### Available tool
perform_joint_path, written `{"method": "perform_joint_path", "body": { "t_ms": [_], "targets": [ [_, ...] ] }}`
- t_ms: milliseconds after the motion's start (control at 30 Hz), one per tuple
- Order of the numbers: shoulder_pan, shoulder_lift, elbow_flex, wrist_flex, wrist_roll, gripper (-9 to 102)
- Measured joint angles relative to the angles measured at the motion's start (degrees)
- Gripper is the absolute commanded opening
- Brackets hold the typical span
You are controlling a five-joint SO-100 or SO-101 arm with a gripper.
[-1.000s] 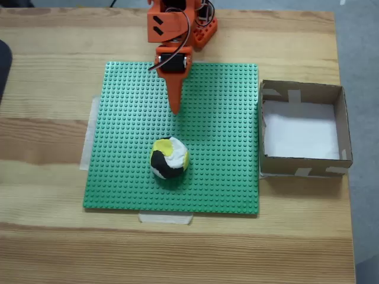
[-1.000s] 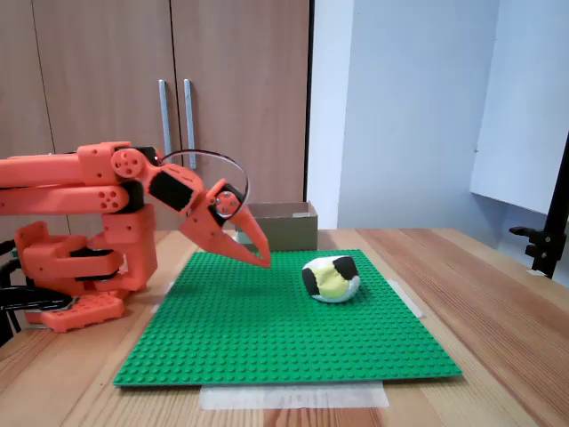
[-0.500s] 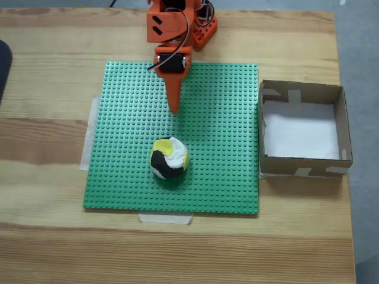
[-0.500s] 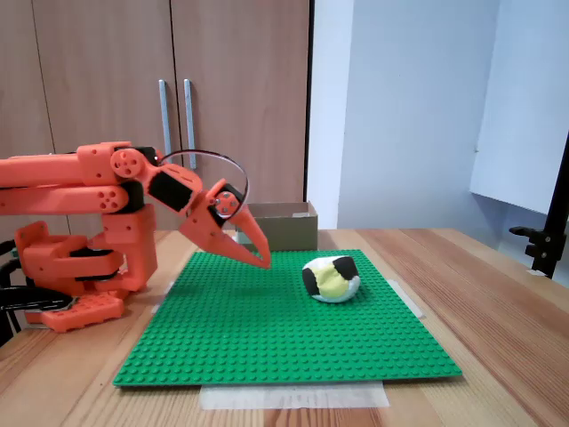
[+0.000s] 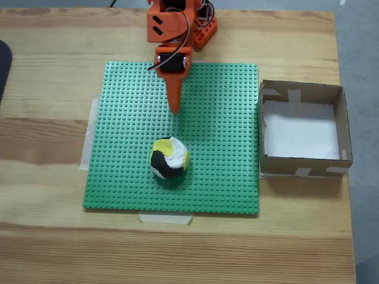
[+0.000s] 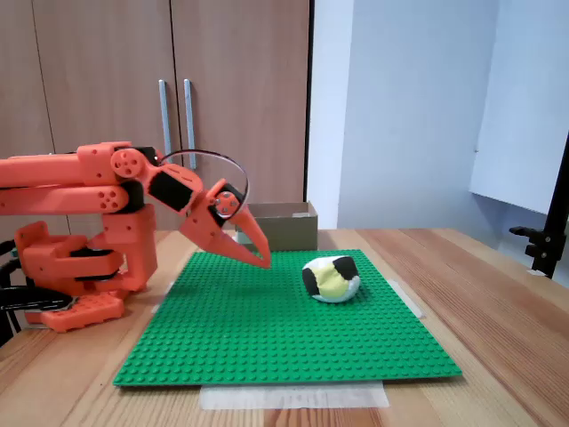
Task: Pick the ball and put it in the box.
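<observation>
1 closed, empty gripper (image 5: 174, 109) points at the round ball (image 5: 169, 157), which has no long axis.

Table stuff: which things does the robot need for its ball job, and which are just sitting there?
Needed for the job:
- ball
- box
- gripper, jaws together, above the baseplate, short of the ball

Just there:
- green studded baseplate, under the ball
- tape strips holding the baseplate
- wooden table
- cupboard doors behind

in a fixed view we see the box (image 6: 280, 223) half hidden behind the gripper (image 6: 264, 261). in the top-down fixed view the arm's base (image 5: 198, 26) is cut off by the top edge.
</observation>
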Motion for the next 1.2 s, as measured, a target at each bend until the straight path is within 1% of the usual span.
{"method": "perform_joint_path", "body": {
  "t_ms": [567,933,1200],
  "targets": [
    [0.8,-0.2,-0.4,-0.5,0.1,1],
    [1.5,-6.9,-7.8,-0.2,-2.5,0],
    [1.5,-17.1,-18.0,1.7,-2.6,0]
  ]
}}
